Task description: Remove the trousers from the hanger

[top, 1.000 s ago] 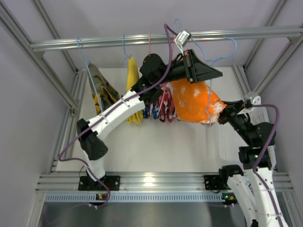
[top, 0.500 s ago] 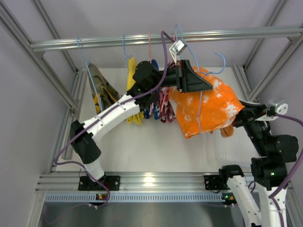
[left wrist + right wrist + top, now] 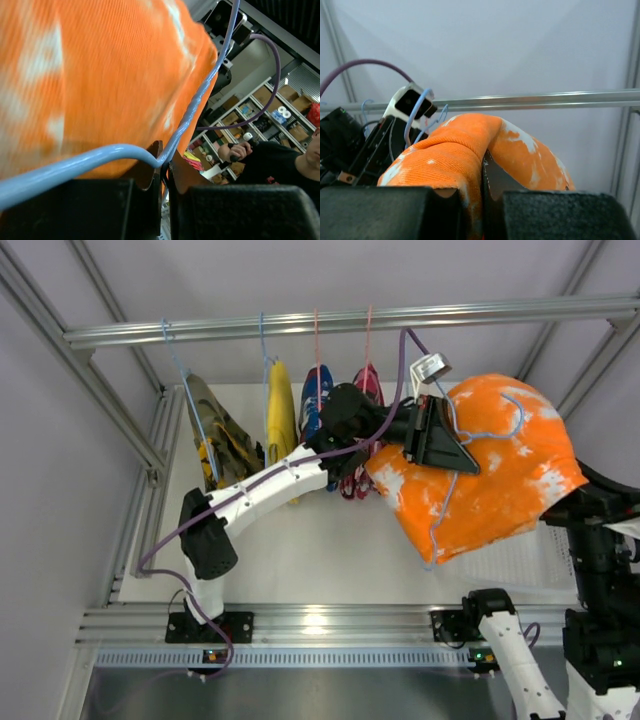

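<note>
Robotics lab or test cell, not home. Worktop (image 3: pixel 320 550) white, closed in by plain grey panels (image 3: pixel 250 275) and aluminium profile frame (image 3: pixel 330 623). Aluminium rail (image 3: pixel 300 324) spans across top. Two white-and-black robot arms, left arm (image 3: pixel 250 498) and right arm (image 3: pixel 600 640), bolted at near edge; purple cable (image 3: pixel 278 70) hangs loose. Behind cell, in left wrist view: storage shelves (image 3: pixel 260 102) full of boxes and rolls, person (image 3: pixel 280 162) in dark top close to them.

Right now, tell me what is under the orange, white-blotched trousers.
Hidden beneath the orange, white-blotched trousers is the right gripper, shut on a fold in its wrist view. The thin light-blue wire hanger shows over the cloth, not under. Around them white table shows.
</note>
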Available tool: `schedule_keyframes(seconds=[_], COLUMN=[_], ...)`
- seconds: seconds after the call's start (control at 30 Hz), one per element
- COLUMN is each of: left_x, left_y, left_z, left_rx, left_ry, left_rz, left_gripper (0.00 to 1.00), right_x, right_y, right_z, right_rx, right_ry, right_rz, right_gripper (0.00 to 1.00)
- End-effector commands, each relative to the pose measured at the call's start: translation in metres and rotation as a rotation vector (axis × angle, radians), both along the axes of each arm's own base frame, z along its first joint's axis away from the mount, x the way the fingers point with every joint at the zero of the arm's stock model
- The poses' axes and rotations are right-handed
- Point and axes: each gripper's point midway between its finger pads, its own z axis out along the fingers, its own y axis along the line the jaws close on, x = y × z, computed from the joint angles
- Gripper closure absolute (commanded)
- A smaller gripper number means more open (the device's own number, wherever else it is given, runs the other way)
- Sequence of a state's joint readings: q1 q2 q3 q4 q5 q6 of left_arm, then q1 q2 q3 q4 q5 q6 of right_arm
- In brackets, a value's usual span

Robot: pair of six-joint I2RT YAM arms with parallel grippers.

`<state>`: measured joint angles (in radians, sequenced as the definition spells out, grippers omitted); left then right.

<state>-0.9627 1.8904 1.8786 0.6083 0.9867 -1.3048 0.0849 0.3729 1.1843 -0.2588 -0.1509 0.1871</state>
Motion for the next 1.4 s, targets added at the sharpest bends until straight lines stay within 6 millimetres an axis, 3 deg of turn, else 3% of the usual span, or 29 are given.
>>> schedule_keyframes(seconds=[0.0,0.17,0.5,0.63,0.73,0.83,1.03,1.2,1.23,1.33,1.37], left_x=[-0.012,-0.013,-0.010,-0.009,-0.014,-0.017,-0.023,-0.026,-0.025,-0.026,-0.026], left_y=[0.008,0.011,0.008,0.009,0.014,0.019,0.026,0.032,0.031,0.032,0.032], left_z=[0.004,-0.002,-0.034,-0.029,-0.014,0.000,0.024,0.038,0.038,0.039,0.038], left_rx=[-0.028,-0.044,0.015,-0.003,-0.043,-0.078,-0.131,-0.177,-0.178,-0.190,-0.192], left_ry=[-0.060,-0.074,-0.122,-0.135,-0.136,-0.138,-0.163,-0.178,-0.175,-0.174,-0.175], left_rz=[-0.072,-0.062,-0.046,-0.047,-0.069,-0.082,-0.082,-0.081,-0.082,-0.085,-0.088], left_gripper=[1.00,1.00,1.00,1.00,1.00,1.00,1.00,1.00,1.00,1.00,1.00], right_x=[-0.065,-0.075,-0.091,-0.071,-0.024,0.021,0.052,0.086,0.094,0.106,0.111], right_y=[-0.038,-0.061,-0.109,-0.112,-0.129,-0.143,-0.146,-0.140,-0.138,-0.130,-0.126], right_z=[0.073,0.078,0.086,0.070,0.024,-0.035,-0.101,-0.180,-0.206,-0.246,-0.273], right_rx=[0.095,0.086,0.056,-0.042,-0.131,-0.245,-0.413,-0.562,-0.595,-0.612,-0.618], right_ry=[-0.277,-0.291,-0.315,-0.237,-0.026,0.223,0.408,0.591,0.643,0.709,0.763], right_rz=[-0.156,-0.300,-0.621,-0.685,-0.811,-0.913,-0.948,-0.892,-0.875,-0.805,-0.770], right_gripper=[1.00,1.00,1.00,1.00,1.00,1.00,1.00,1.00,1.00,1.00,1.00])
